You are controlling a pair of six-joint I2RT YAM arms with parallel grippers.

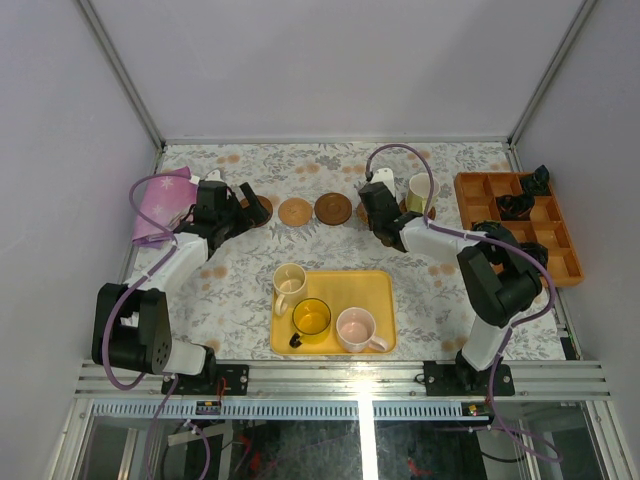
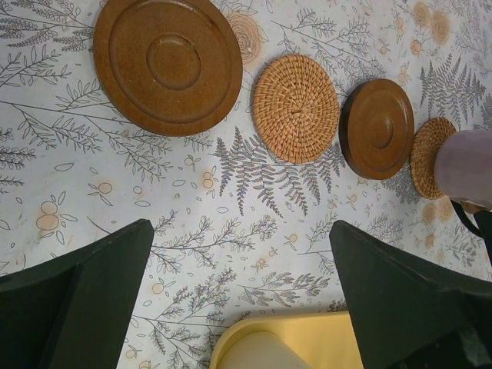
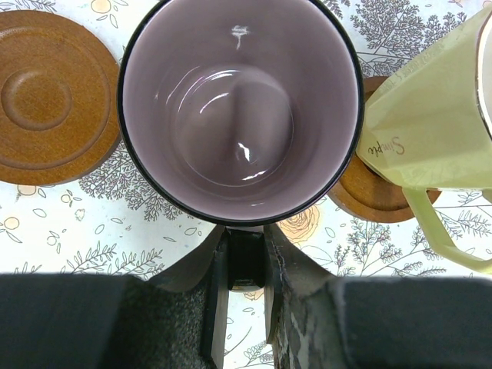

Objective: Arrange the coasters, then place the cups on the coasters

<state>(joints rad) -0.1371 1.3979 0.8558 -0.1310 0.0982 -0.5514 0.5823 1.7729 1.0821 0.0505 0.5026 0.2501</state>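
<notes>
Several coasters lie in a row at the back: a dark brown coaster (image 2: 167, 63), a woven tan coaster (image 2: 295, 108), another dark brown one (image 2: 380, 127) and a second woven one (image 2: 430, 157). My right gripper (image 3: 247, 240) is shut on the handle of the grey-purple cup (image 3: 240, 108), which is over that second woven coaster; I cannot tell whether it touches. The pale green cup (image 3: 430, 123) stands on a brown coaster (image 3: 369, 192). My left gripper (image 2: 242, 307) is open and holds nothing, near the leftmost coaster (image 1: 258, 210). The cream cup (image 1: 289, 283), yellow cup (image 1: 311, 318) and pink cup (image 1: 357, 328) are on the tray.
The yellow tray (image 1: 380, 285) lies at the front middle. An orange compartment box (image 1: 560, 262) with black pieces sits at the right. A pink cloth (image 1: 158, 205) lies at the back left.
</notes>
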